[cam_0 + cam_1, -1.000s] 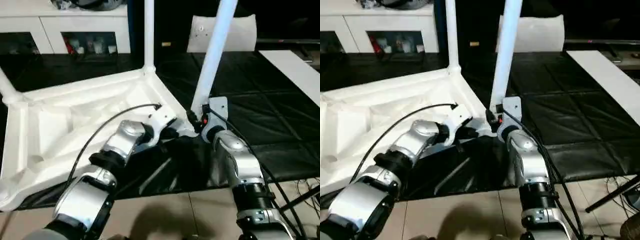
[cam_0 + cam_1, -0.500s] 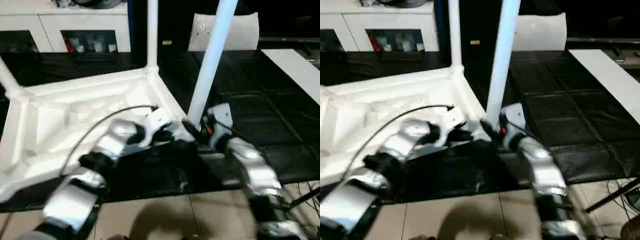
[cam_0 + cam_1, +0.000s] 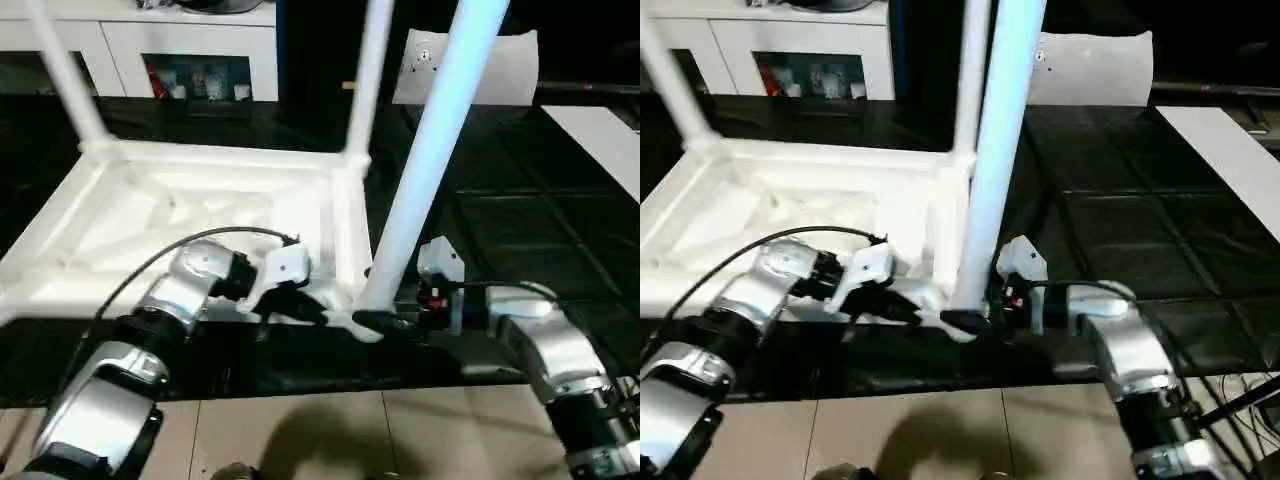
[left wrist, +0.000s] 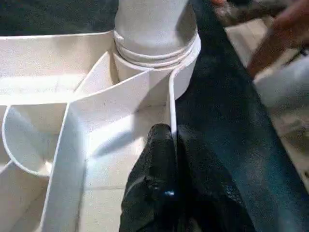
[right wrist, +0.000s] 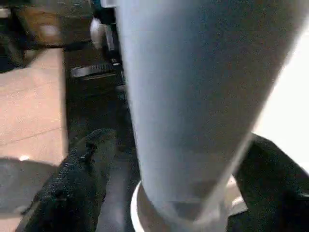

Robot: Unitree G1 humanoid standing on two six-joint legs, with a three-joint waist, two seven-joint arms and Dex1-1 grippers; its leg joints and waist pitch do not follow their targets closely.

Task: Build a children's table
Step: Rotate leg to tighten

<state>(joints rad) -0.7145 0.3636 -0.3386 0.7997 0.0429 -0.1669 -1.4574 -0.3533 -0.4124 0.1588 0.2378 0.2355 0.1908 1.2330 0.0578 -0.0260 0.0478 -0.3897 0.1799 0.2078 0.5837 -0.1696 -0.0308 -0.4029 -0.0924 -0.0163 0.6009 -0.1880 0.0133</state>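
Observation:
The children's table lies upside down on a black mat, its ribbed white top (image 3: pixel 200 215) facing up. Three white legs stand in corner sockets: the near right leg (image 3: pixel 430 170), a far right one (image 3: pixel 372 70) and a far left one (image 3: pixel 62 70). My left gripper (image 3: pixel 300 305) is shut on the top's thin rim wall (image 4: pixel 170 111), just beside the near right socket (image 4: pixel 154 53). My right gripper (image 5: pixel 178 140) reaches in from the right at that leg's base. It is open, with one finger (image 5: pixel 72 188) on each side of the leg (image 5: pixel 193 96).
A white cabinet (image 3: pixel 180 40) runs along the back. A whitish bag (image 3: pixel 480 70) lies behind the table, and a white board (image 3: pixel 600 140) lies on the mat (image 3: pixel 520 220) at the far right. Tiled floor (image 3: pixel 300 440) starts just in front of the mat.
The camera has shifted. My right forearm has dropped and now comes in sideways, and its fingers are still on each side of the near leg. The left gripper keeps its pinch on the rim.

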